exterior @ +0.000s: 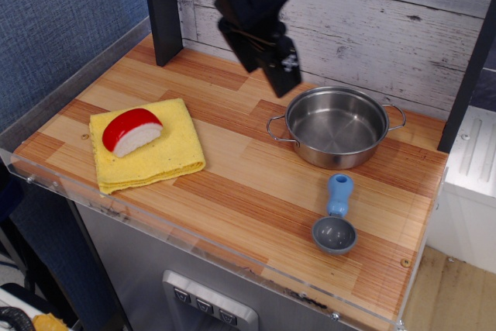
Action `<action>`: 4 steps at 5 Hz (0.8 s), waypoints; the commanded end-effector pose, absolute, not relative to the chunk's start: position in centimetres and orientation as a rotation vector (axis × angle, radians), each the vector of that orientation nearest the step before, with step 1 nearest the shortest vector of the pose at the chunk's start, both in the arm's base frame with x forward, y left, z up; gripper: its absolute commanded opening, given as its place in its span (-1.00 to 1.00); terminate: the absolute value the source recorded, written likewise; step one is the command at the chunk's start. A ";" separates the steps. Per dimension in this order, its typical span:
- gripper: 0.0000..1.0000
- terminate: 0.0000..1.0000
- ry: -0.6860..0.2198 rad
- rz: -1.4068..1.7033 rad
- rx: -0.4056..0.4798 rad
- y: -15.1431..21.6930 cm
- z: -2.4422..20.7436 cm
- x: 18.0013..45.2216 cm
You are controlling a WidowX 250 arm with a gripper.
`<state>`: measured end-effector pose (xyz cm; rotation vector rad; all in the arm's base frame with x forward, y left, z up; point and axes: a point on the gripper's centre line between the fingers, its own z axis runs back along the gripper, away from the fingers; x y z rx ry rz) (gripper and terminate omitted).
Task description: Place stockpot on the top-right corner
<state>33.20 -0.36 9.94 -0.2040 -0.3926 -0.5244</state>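
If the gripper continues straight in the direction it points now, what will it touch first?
The gripper points down and to the right, toward the stockpot. Going straight on, it would probably meet the pot's near-left rim or the left loop handle first. Its height above the tabletop is unclear from this single view, so it might instead touch the wood just beside the pot.

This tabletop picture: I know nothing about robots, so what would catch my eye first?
Probably the black robot arm, whose gripper hangs in the air above the wooden table, just left of a shiny steel stockpot that sits near the back wall. Next, the red-and-white food piece lying on a yellow cloth at the left. A small grey scoop with a blue handle lies in front of the pot.
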 end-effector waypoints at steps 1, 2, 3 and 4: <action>1.00 -1.00 -0.433 -0.383 -0.114 -2.3 9.6 34.1; 1.00 -1.00 -0.405 -0.336 -0.009 -2.5 10.2 34.8; 1.00 -1.00 -0.397 -0.277 0.054 -2.7 10.3 35.7; 1.00 -1.00 -0.379 -0.254 0.096 -2.6 9.9 36.8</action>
